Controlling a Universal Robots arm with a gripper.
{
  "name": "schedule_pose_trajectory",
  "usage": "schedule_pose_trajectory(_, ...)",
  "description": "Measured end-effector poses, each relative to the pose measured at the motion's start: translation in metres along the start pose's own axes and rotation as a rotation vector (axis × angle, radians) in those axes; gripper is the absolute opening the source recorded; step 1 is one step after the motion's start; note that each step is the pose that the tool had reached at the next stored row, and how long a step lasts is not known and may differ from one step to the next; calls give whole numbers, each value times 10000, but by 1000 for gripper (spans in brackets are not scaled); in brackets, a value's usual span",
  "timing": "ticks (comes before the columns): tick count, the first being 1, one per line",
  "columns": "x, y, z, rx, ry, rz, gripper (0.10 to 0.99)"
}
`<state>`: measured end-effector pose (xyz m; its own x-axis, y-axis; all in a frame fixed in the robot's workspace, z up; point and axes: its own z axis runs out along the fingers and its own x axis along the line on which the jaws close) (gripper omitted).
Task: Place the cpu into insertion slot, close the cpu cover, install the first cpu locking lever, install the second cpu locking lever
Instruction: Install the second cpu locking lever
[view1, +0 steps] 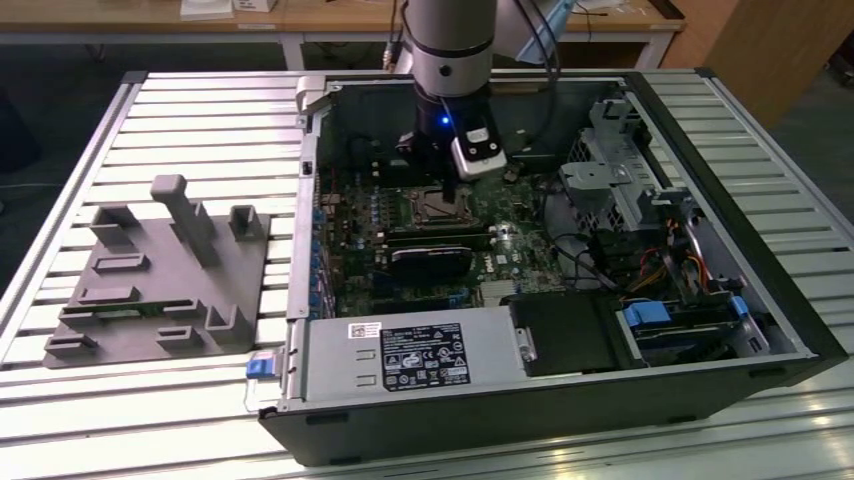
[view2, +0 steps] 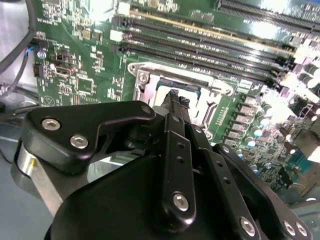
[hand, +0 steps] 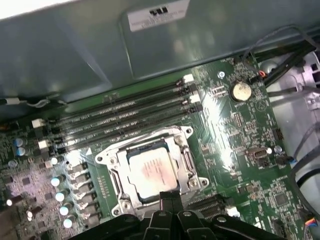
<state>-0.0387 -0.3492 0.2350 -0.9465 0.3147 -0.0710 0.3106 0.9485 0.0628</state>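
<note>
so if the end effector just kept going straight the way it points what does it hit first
Most likely the cpu, which sits in the insertion slot directly ahead of the end effector. The remaining gap is hard to judge, and the cpu cover frames it closely.

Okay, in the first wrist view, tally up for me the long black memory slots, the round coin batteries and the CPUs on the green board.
long black memory slots: 4
round coin battery: 1
cpu: 1
Total: 6
</note>
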Motion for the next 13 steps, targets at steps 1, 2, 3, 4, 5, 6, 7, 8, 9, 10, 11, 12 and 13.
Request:
schedule_pose_trajectory(1, -6, -16, 0, -1, 0, 0, 106)
schedule_pose_trajectory(2, -13, -35, -1, -4, 1, 1, 106)
schedule_pose_trajectory(3, -19, -54, -2, -7, 3, 1, 106)
schedule_pose_trajectory(4, -26, -73, -2, -17, 5, 2, 106)
schedule_pose_trajectory(5, -32, -92, -3, -26, 8, 3, 106)
schedule_pose_trajectory(6, -37, -110, -2, -34, 11, 2, 106)
schedule_pose_trajectory(7, -43, -126, -2, -43, 14, -1, 106)
schedule_pose_trajectory(8, -47, -140, -1, -59, 19, -3, 106)
schedule_pose_trajectory(9, -51, -154, 1, -85, 29, -8, 106)
schedule_pose_trajectory(10, -54, -163, 4, -128, 43, -12, 106)
schedule_pose_trajectory(11, -54, -172, 7, -181, 61, -19, 106)
schedule_pose_trajectory(12, -54, -181, 9, -234, 78, -26, 106)
schedule_pose_trajectory(13, -53, -190, 12, -292, 98, -31, 106)
